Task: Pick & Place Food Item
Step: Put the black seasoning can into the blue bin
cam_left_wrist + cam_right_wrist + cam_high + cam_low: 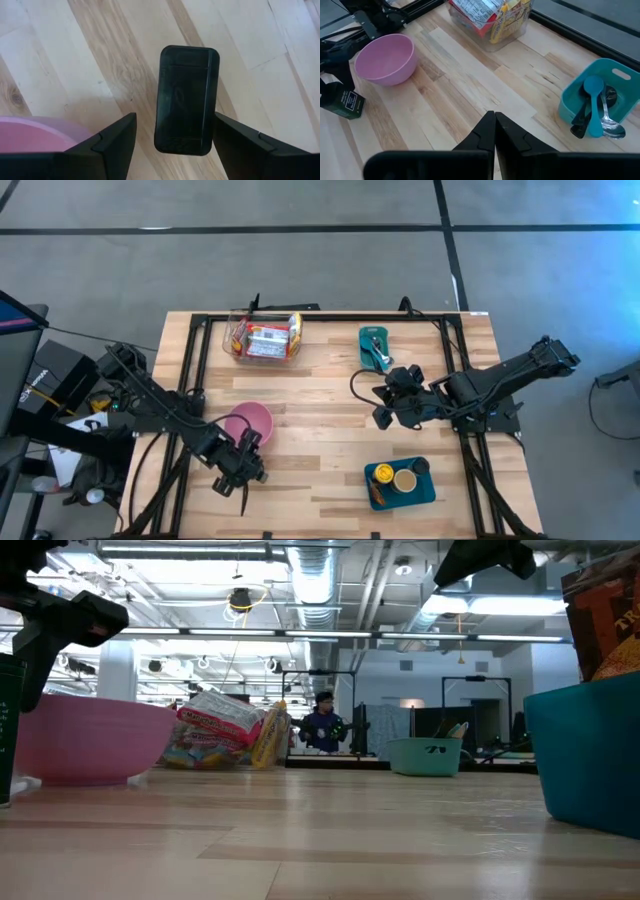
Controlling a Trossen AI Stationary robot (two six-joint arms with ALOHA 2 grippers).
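Judging progress: barely begun. Clear plastic bin of food packets point(265, 338) sits far-left on wooden bench point(320, 410), untouched; round pink plastic bowl point(250, 422) empty. Left hand point(240, 465) spread wide over dark rectangular bottle point(185, 100), no grip. Right hand point(385, 402) fully closed, holding nothing, mid-bench.

A dark green container point(186, 100) with a white label lies flat on the table, just beside the pink bowl point(386, 59), between open fingers.
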